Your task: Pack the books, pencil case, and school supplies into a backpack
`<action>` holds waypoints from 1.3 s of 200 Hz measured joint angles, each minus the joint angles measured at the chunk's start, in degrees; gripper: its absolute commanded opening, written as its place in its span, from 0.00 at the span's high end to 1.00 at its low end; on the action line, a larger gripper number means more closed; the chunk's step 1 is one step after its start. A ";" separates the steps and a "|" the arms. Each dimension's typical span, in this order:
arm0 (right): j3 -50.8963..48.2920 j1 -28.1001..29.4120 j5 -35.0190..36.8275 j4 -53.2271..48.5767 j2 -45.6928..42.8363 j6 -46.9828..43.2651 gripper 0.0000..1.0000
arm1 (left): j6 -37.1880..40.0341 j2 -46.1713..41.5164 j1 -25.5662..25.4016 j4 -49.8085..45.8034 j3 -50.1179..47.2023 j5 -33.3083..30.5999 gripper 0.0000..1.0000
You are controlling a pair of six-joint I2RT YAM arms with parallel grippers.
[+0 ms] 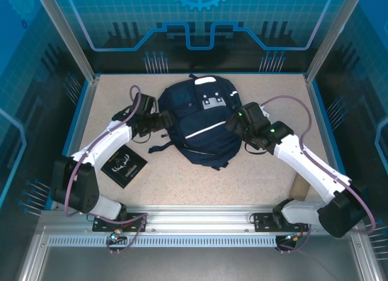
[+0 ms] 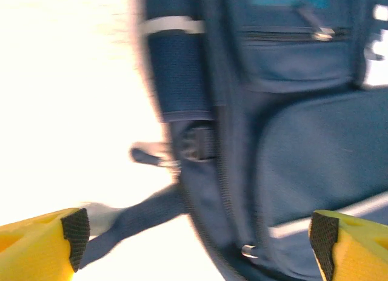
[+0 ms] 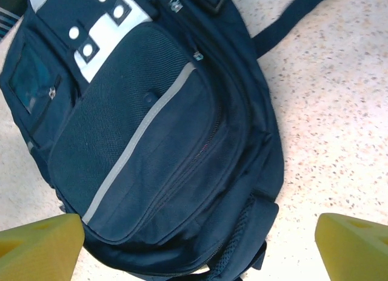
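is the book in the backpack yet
Out. The book lies flat on the table, apart from the backpack, which looks zipped shut.

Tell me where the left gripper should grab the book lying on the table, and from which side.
Likely its right-hand edge, the one facing away from the arm. The book lies flat and thin, turned diagonally beside the left arm, so the left gripper should come from above, slightly tilted, and pinch that free edge.

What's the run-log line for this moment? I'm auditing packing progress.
left tool: open, beside backpack | right tool: open, facing backpack | backpack: lying on table | book: on table, outside backpack
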 measured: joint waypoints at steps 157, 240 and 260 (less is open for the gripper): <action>7.37 5.18 -9.75 1.77 14.75 -4.94 0.01 | -3.98 0.31 12.52 -1.95 -14.56 -7.34 0.03; 7.39 5.18 -9.92 1.75 15.65 -4.92 0.02 | -3.72 2.78 11.76 -1.25 -14.56 -3.30 0.12; 7.41 5.18 -9.97 1.75 16.04 -4.92 0.03 | -3.74 2.78 9.22 -1.01 -14.56 -2.86 0.14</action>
